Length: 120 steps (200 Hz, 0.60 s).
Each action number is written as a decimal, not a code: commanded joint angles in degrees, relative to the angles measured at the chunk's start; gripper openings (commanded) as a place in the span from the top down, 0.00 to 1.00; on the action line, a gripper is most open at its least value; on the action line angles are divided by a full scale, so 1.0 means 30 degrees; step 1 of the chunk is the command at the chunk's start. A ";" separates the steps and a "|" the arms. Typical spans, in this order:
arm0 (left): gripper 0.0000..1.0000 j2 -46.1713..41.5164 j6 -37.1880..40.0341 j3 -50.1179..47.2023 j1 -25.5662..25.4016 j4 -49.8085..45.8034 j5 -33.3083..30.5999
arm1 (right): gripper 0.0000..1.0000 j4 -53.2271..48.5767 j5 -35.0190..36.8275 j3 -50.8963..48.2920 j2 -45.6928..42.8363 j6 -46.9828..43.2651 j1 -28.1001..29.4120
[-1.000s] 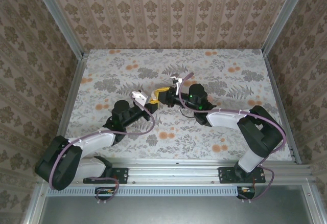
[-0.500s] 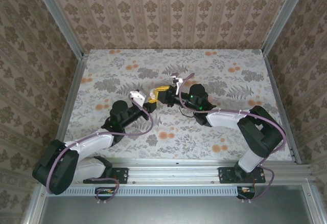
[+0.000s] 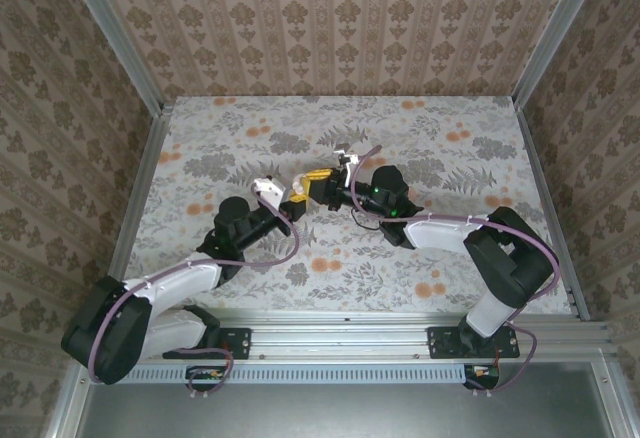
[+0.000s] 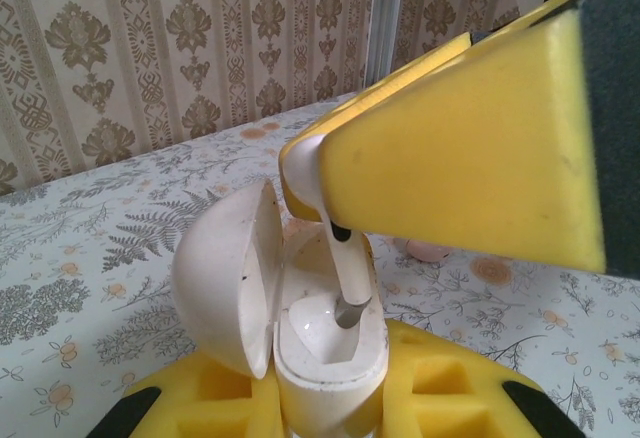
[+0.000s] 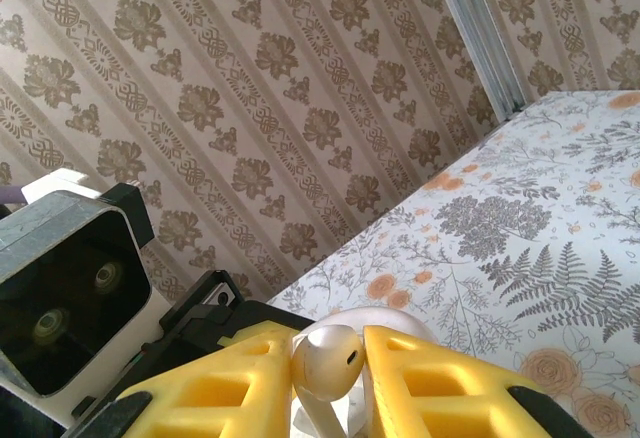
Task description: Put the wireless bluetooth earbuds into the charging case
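right end effector (image 5: 330, 383) | pinches earbud (image 5: 326, 361) | stem upright, tip down in charging case (image 4: 300, 353)

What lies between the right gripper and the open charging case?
An earbud, pinched by the right gripper, its stem reaching down into the charging case's well; the left wrist view shows it.

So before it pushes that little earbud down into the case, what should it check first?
1. Lid of the charging case open: ok.
2. That case clamped in the left jaws: ok.
3. The earbud pinched in the right jaws: ok.
4. Its stem pointing down into the case's well: ok.
5. Fully seated: not ok, its head sits above the rim.
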 commanded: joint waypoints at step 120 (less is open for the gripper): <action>0.95 -0.1335 0.0753 0.0951 0.0146 -0.0163 -0.0158 | 0.76 -0.1130 -0.1462 0.0193 0.0188 -0.1067 0.0364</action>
